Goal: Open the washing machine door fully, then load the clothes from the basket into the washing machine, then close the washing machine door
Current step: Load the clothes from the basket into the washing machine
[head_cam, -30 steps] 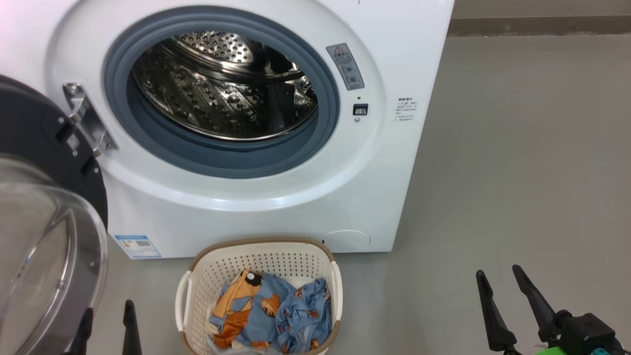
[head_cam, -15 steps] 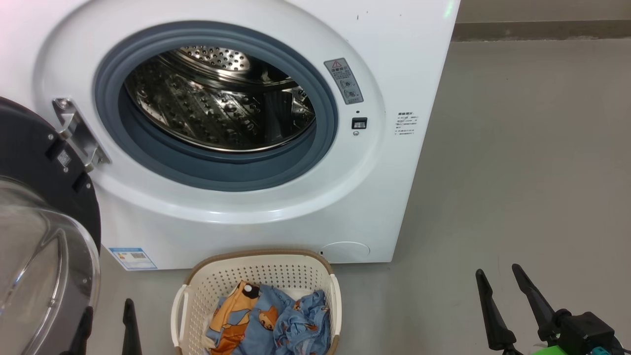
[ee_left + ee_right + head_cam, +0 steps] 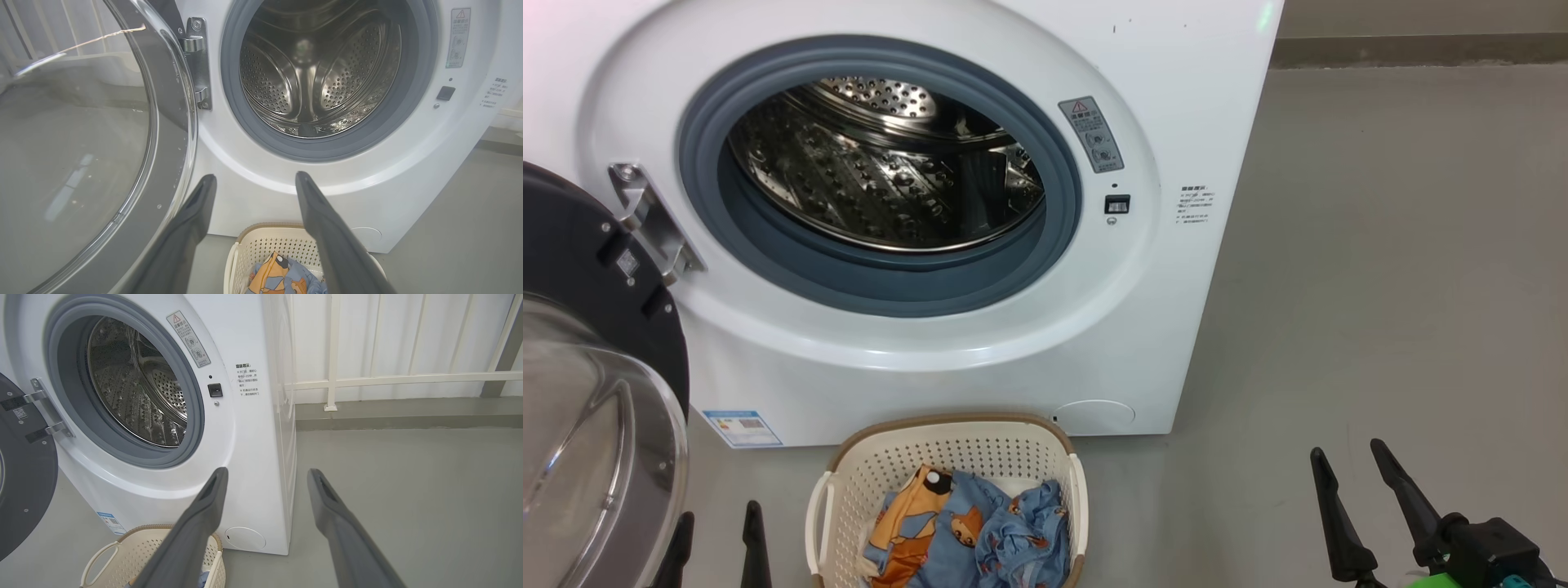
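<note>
A grey floor (image 3: 1380, 286) and a white railing (image 3: 392, 379) were pictured around the washing machine (image 3: 980, 367), whose steel drum (image 3: 882, 163) was left exposed. The washing machine door (image 3: 596, 392) was swung out on its hinge (image 3: 654, 220) to the left, its glass bowl just beside the left pincer (image 3: 719, 514). The basket (image 3: 947, 425) was set on the floor just before the machine's front, below the opening, with the clothes (image 3: 980, 531) heaped inside. Both that pincer and the right pincer (image 3: 1347, 451) were held spread wide, with nothing gripped.
</note>
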